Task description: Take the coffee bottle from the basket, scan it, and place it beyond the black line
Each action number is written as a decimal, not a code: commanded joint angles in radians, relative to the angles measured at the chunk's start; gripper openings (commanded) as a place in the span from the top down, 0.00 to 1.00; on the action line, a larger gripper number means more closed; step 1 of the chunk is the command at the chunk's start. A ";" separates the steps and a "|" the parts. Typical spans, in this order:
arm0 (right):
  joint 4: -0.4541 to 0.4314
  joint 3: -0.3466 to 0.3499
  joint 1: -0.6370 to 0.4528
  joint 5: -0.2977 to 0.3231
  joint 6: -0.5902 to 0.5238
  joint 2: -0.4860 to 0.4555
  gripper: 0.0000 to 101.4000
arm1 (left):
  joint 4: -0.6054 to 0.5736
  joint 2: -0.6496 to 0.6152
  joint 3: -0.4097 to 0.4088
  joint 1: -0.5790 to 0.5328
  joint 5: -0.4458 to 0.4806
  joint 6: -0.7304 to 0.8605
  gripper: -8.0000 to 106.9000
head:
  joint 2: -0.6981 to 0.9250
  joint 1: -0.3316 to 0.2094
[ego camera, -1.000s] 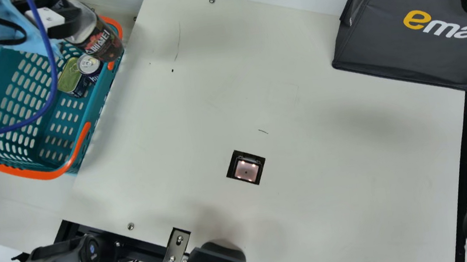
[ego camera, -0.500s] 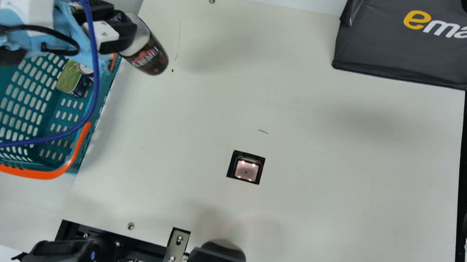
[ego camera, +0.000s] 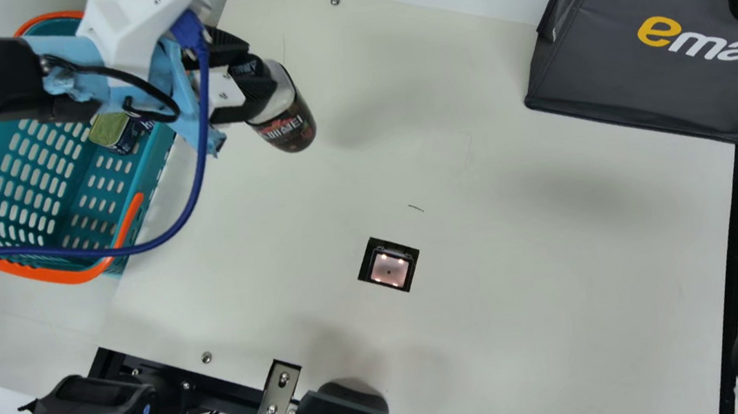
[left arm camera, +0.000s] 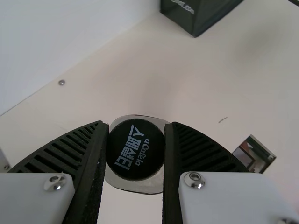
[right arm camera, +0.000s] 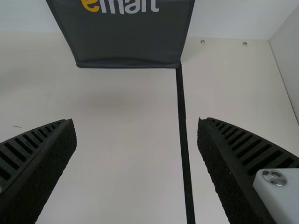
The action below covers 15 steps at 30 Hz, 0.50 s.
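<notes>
clock positions are being read from the scanner window (ego camera: 389,271) in the main view. at 4 o'clock the right gripper (right arm camera: 137,123) is standing wide open, holding nothing. at 3 o'clock the black line (ego camera: 737,227) is running away toward the bag. at 10 o'clock the teal basket (ego camera: 80,198) is holding a green-lidded tin (ego camera: 110,131). nearer, at 11 o'clock, the left gripper (left arm camera: 136,149), its fingers partly closed, is clasping the black cap of the coffee bottle (ego camera: 290,125) above the table. at 2 o'clock the dark grey shopping bag (ego camera: 603,69) is standing farthest. the transfer to scanning is apparently under way; the next move is calling for carrying the bottle toward 5 o'clock and presenting its barcode to the window.
</notes>
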 commanded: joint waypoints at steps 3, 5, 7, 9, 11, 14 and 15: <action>0.000 0.000 0.000 0.000 0.000 0.000 0.10 | -0.016 0.001 0.017 -0.027 0.010 0.042 0.84 | 0.002 -0.027; 0.000 0.000 0.000 0.000 0.000 0.000 0.10 | -0.023 0.001 0.027 -0.041 0.013 0.065 0.84 | 0.002 -0.027; 0.000 0.000 0.000 0.000 0.000 0.000 0.10 | -0.028 0.003 0.036 -0.056 0.015 0.085 0.84 | 0.002 -0.027; 0.000 0.000 0.000 0.000 0.000 0.000 0.10 | -0.032 0.005 0.045 -0.071 0.015 0.103 0.84 | 0.002 -0.027; 0.000 0.000 0.000 0.000 0.000 0.000 0.10 | -0.037 0.008 0.054 -0.086 0.013 0.119 0.84 | 0.002 -0.027; 0.000 0.000 0.000 0.000 0.000 0.000 0.10 | -0.049 0.013 0.069 -0.109 0.006 0.146 0.84 | 0.002 -0.027; 0.000 0.000 0.000 0.000 0.000 0.000 0.10 | -0.054 0.014 0.075 -0.116 0.002 0.157 0.84 | 0.002 -0.027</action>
